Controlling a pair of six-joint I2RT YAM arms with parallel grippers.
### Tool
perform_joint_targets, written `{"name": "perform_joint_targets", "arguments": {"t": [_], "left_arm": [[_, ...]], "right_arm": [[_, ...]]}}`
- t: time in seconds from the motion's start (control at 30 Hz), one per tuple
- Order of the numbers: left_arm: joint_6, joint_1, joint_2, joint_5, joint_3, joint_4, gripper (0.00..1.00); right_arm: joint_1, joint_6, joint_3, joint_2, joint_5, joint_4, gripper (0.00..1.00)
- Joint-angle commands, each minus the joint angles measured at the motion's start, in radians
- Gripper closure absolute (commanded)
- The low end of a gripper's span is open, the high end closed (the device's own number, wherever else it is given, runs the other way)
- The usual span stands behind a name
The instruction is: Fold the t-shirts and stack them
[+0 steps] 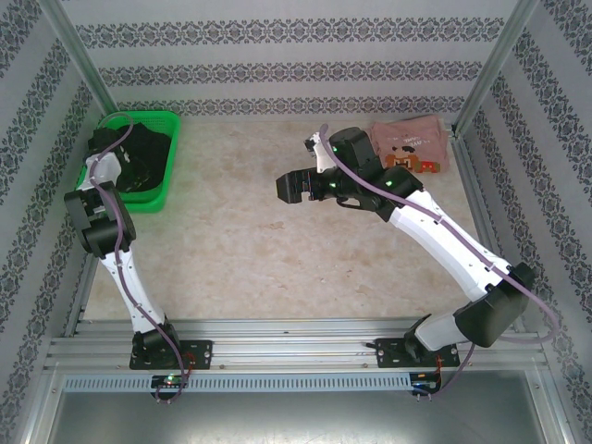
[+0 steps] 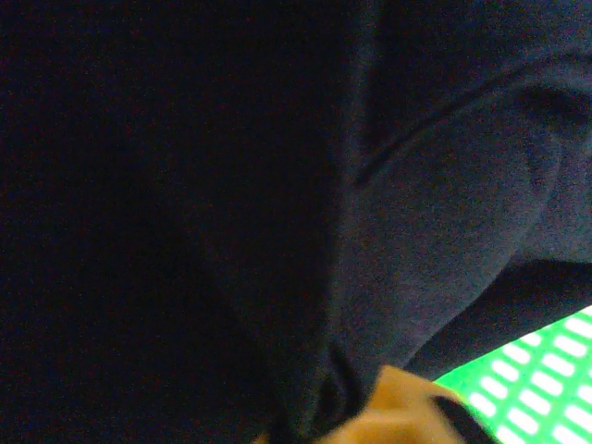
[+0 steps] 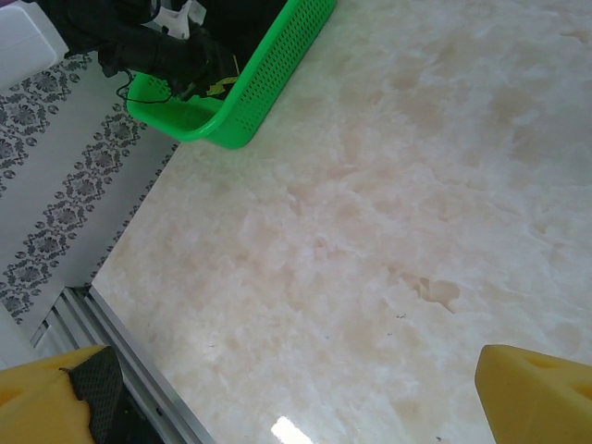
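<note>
The left hand (image 2: 347, 418) sits down inside the green basket (image 1: 139, 118), pinched narrow on a bunch of the black t-shirt (image 1: 150, 153), which lies heaped all around it. I judge this to be the pick-up step: the next move calls for lifting the shirt clear of the basket wall and out over the bare bench (image 1: 231, 250) to its right. The right hand (image 1: 289, 188) hovers above mid-bench, spread wide and empty. The pink printed t-shirt (image 1: 412, 145) lies behind it, beyond its wrist.
</note>
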Motion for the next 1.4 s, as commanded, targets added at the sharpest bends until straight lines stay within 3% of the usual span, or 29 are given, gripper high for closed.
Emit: {"name": "perform_joint_targets", "arguments": {"t": [0.0,0.17,0.4,0.53,0.67,0.8,0.97,1.03,1.17,1.37], "left_arm": [[-0.006,0.008,-0.011,0.001,0.032,0.051,0.99],[-0.057,-0.002,-0.151,0.051,0.025,0.124,1.00],[-0.087,-0.028,-0.308,0.100,0.088,0.092,1.00],[-0.071,-0.095,-0.358,0.110,0.253,0.020,1.00],[-0.109,-0.159,-0.353,0.145,0.522,-0.011,1.00],[-0.267,-0.220,-0.316,0.209,0.759,0.068,1.00],[-0.537,-0.339,-0.247,0.279,0.910,0.331,1.00],[-0.592,-0.403,-0.235,0.286,0.923,0.407,1.00],[-0.580,-0.493,-0.232,0.337,0.896,0.377,1.00],[-0.388,-0.662,-0.274,0.374,0.703,0.157,1.00]], "right_arm": [[0.007,-0.021,0.035,0.008,0.025,-0.007,0.02],[0.007,-0.030,0.028,-0.003,0.045,0.011,0.02],[0.003,-0.039,0.037,0.004,0.044,0.034,0.02],[-0.004,-0.042,0.045,0.009,0.035,0.045,0.02],[-0.018,-0.038,0.042,0.004,0.031,0.062,0.02],[-0.041,-0.022,0.008,-0.022,0.030,0.094,0.02],[-0.095,0.012,-0.057,-0.079,0.052,0.128,0.02],[-0.132,0.032,-0.097,-0.117,0.074,0.146,0.02],[-0.213,0.074,-0.171,-0.186,0.103,0.146,0.02],[-0.300,0.108,-0.301,-0.275,0.127,0.131,0.02]]}}
